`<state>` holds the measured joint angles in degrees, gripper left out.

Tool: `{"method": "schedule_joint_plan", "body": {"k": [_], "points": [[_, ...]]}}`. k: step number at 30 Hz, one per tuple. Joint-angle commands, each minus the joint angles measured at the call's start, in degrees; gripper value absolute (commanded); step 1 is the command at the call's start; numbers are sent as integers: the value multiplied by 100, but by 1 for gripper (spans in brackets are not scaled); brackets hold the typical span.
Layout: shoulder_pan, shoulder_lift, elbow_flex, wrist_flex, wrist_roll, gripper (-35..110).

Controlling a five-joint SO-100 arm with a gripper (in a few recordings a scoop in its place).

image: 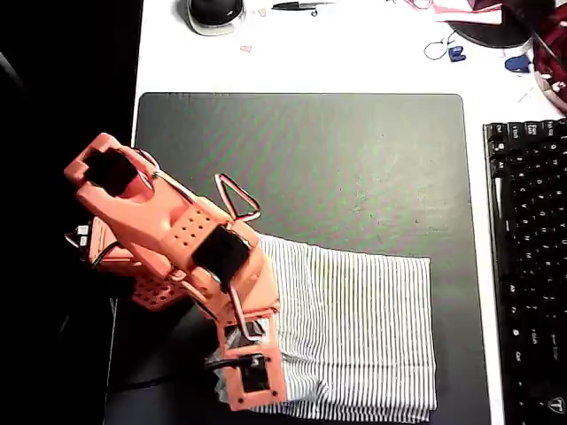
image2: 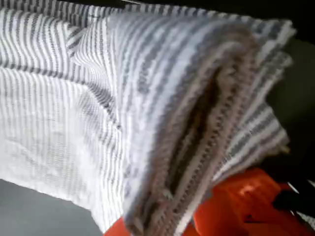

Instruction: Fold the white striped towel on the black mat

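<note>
In the overhead view the white striped towel (image: 363,336) lies on the black mat (image: 337,168), over the mat's lower right part, its right edge just inside the mat's right edge and its lower edge near the mat's bottom edge. The stripes run across it, and the cloth looks flat over most of its spread. The orange arm (image: 168,230) reaches in from the mat's left edge and angles down to the towel's left side, where the end effector (image: 252,376) sits over the cloth near the mat's bottom edge.

In the wrist view a thick bunch of the towel (image2: 197,118), several layers with hems showing, rises close to the lens above an orange finger (image2: 241,206); the end effector is clamped on that gathered fold. The rest of the cloth spreads flat to the left, with the dark mat (image2: 34,216) below it.

On the white bench (image: 354,53) beyond the mat's top edge lie a round dark object (image: 215,12) and small clutter; a black keyboard (image: 529,266) sits just beside the mat's right edge
</note>
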<state>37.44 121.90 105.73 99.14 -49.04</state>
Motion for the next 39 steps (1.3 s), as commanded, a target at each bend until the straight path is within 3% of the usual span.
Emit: {"method": "schedule_joint_plan", "body": {"k": [1,14,23,30,34,39], "points": [[-360,-536,-668,-70,167,0],[-1406,-3814,-3524,-791,1020,0],[-1837,-5019,-3929,-2241,1107,0],[-2021,-5695,-3779,-3480,536,0],[-2030,-5810,-3674,-3647,237,30],[-2013,-5520,-3639,-3586,202,36]]}}
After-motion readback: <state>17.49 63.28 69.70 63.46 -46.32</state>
